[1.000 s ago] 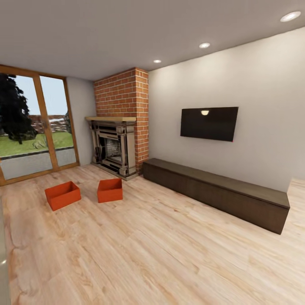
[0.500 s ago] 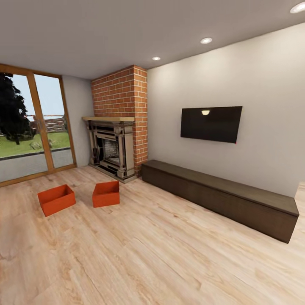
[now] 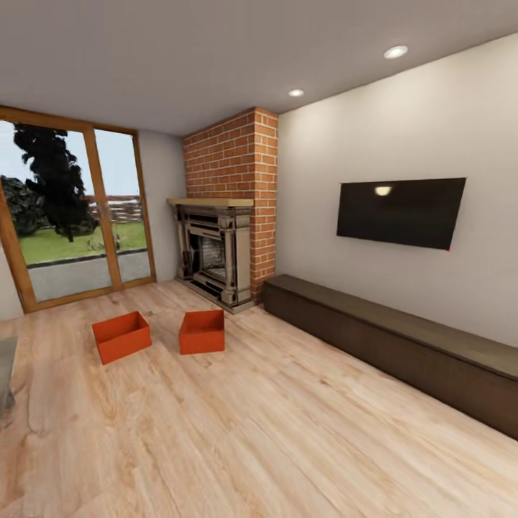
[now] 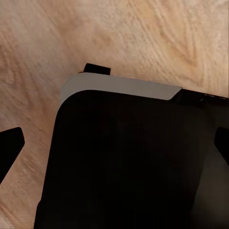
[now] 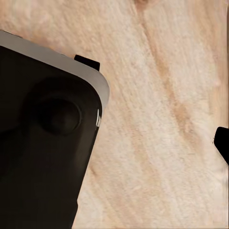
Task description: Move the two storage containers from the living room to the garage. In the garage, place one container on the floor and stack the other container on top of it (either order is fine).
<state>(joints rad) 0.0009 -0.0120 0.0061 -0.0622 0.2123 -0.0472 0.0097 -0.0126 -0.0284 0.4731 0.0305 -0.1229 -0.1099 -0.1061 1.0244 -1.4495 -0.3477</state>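
Sitting on the light wood plank floor (image 3: 273,432) in the left middle of the head view are the two storage containers, both orange-red and open-topped: the left container (image 3: 121,336) lies nearer the wood-framed glass doors (image 3: 72,216) at the frame's left edge, and the right container (image 3: 202,331) lies just beside it with a strip of floor between them, in front of the brick fireplace (image 3: 223,237) at centre. To the right of the fireplace a long dark brown low cabinet (image 3: 403,352) runs along the pale wall toward the lower right, under a wall-mounted black television (image 3: 401,213), and recessed ceiling lights (image 3: 395,52) glow at upper right. The wrist views add what the head view lacks: each looks straight down at the plank flooring past the robot's black, grey-edged base (image 4: 129,157). In the left wrist view dark fingertips (image 4: 10,143) poke in at both side edges, set wide apart with nothing between them. In the right wrist view one dark fingertip (image 5: 222,142) shows at the right edge, so I cannot tell how far that gripper is spread.
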